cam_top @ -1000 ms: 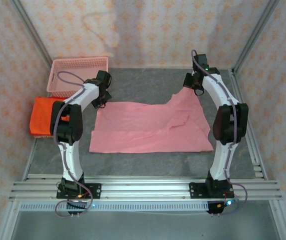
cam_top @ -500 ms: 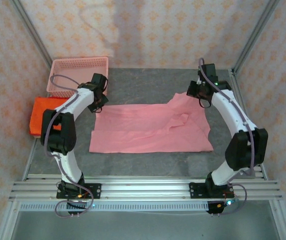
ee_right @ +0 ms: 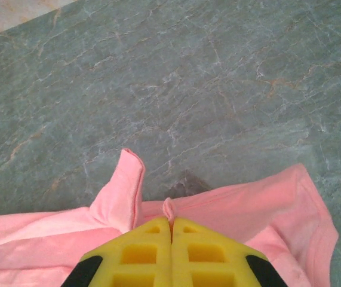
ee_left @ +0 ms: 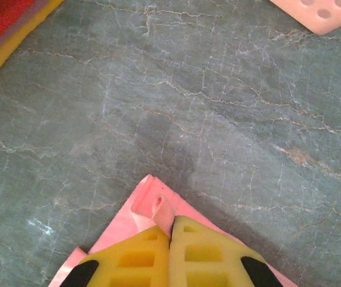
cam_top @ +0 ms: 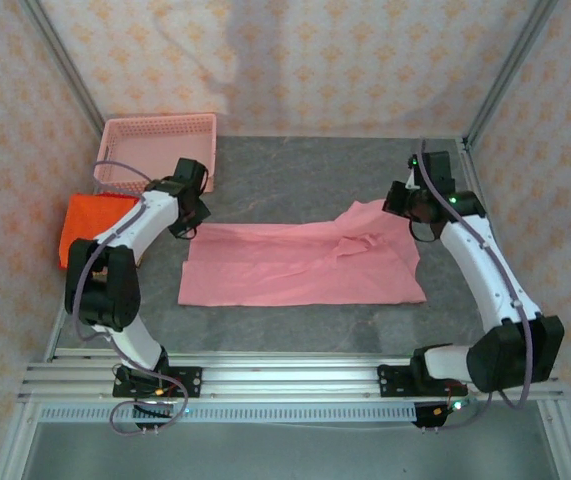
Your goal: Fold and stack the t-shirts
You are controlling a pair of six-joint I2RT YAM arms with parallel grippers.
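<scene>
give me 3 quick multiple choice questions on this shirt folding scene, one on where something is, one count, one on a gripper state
1. Where is the orange-red shirt?
A. at the left edge of the table, just nearer the arms than the pink basket
B. inside that basket
C. at the right edge of the table

2. The pink t-shirt lies spread mid-table. How many pink ones are there?
A. three
B. one
C. two

3. The left gripper is:
A. wide open above bare table
B. shut on the basket's rim
C. shut on a corner of the pink t-shirt

Answers:
1 A: the top view shows the folded orange-red cloth just in front of the basket.
2 B: a single pink garment lies between the arms.
3 C: the left wrist view shows it closed with pink cloth pinched.
</scene>
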